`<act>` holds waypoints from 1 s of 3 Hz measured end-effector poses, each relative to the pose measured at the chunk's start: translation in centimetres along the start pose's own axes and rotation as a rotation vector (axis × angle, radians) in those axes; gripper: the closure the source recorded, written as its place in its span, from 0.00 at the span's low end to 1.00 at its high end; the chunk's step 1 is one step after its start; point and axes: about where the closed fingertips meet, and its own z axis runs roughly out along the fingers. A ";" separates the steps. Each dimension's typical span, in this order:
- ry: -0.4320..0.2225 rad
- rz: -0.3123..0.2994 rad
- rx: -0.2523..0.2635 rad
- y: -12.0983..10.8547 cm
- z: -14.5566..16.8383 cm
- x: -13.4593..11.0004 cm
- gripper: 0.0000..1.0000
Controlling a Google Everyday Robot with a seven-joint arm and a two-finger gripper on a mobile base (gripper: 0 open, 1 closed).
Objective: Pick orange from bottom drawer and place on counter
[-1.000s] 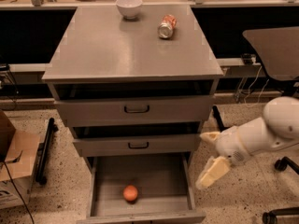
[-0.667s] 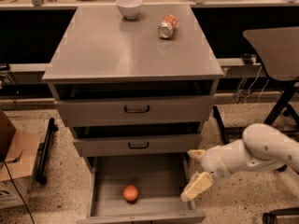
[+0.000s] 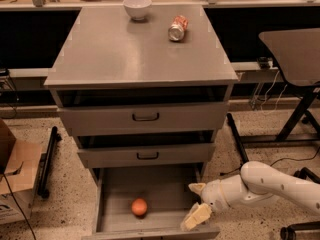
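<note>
Bottom drawer [image 3: 116, 196]: one orange [image 3: 139, 207], one hand [image 3: 195, 202] spread nearby.

The grey counter [image 3: 135, 54] carries two things directly on its top: a white bowl [image 3: 137, 7] at about 12 o'clock near the far edge, and a crushed red-and-white soda can [image 3: 177, 28] lying on its side at about 1 o'clock. Below, the pulled-out bottom drawer [image 3: 160, 184] holds the orange [image 3: 139, 207] on its floor at about 7 o'clock. The gripper [image 3: 196, 203] hangs at the drawer's 4 o'clock corner, fingers spread apart.
</note>
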 end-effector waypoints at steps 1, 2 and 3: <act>0.018 0.046 0.002 -0.7 1.1 0.4 0.00; 0.016 0.077 -0.023 -3.3 5.4 0.0 0.00; -0.015 0.084 -0.068 -6.4 11.3 -0.3 0.00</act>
